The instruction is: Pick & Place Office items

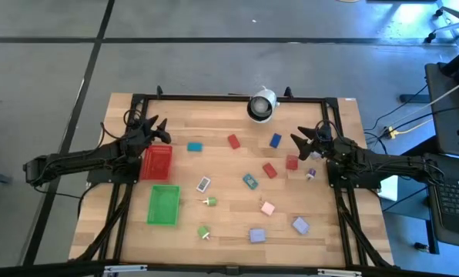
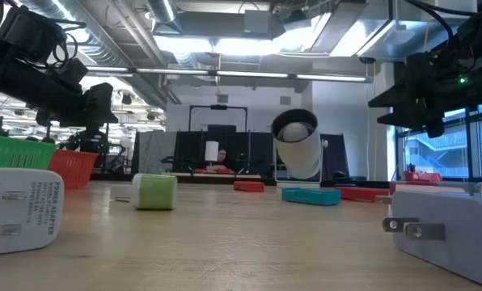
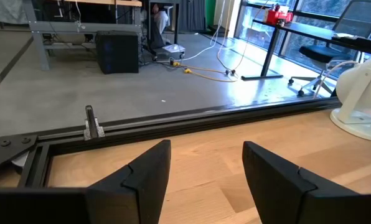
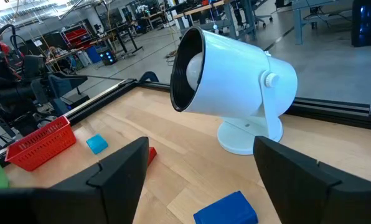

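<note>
we are holding the left gripper (image 1: 162,125) and right gripper (image 1: 299,141) apart-fingered and empty, flanking the white lamp (image 1: 262,105).

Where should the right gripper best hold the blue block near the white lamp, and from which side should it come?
Probably from straight above, across the short sides of the blue block. It lies flat on the table, slightly turned, with free space around it. The right gripper, open and empty, is just beside it and would need a large tilt downward.

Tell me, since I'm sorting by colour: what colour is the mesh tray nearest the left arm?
Red: the rectangular mesh tray, clearest in the high view.
</note>
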Tool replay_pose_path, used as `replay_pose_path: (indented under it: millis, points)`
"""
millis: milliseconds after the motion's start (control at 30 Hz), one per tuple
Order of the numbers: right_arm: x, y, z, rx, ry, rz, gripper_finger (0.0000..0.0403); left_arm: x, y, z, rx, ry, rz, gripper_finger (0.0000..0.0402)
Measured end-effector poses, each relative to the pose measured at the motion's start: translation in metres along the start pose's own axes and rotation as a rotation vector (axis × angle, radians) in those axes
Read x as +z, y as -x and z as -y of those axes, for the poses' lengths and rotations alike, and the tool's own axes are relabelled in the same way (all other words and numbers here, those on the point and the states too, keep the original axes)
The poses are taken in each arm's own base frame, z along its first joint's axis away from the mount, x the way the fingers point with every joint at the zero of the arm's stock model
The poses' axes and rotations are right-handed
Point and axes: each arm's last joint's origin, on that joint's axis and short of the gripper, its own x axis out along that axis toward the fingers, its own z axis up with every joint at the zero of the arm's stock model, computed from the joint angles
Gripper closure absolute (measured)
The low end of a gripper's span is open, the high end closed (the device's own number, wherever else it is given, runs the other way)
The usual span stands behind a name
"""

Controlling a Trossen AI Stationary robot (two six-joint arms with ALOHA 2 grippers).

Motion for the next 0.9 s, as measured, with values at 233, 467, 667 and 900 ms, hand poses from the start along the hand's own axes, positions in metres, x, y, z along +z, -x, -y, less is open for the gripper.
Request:
replay_pose_path:
  millis: [233, 467, 667, 900]
  points:
    - [0.0000, 0.0000, 0.0000, 0.000, 0.000, 0.000, 0.0111, 0.0000, 0.0000, 0.0000, 0.000, 0.000, 0.000, 0.0206]
    - [0.0009, 0.0000, 0.0005, -0.023, -0.010, 0.017, 0.0111, 0.0000, 0.0000, 0.0000, 0.000, 0.000, 0.000, 0.0205]
    - [0.0014, 0.0000, 0.0012, -0.044, -0.252, 0.036, 0.0110, 0.0003, 0.0000, -0.0006, 0.023, -0.194, 0.006, 0.0205]
    - [0.0015, 0.0000, 0.0015, -0.045, -0.476, 0.044, 0.0110, 0.0004, 0.0000, -0.0007, 0.026, -0.279, 0.005, 0.0205]
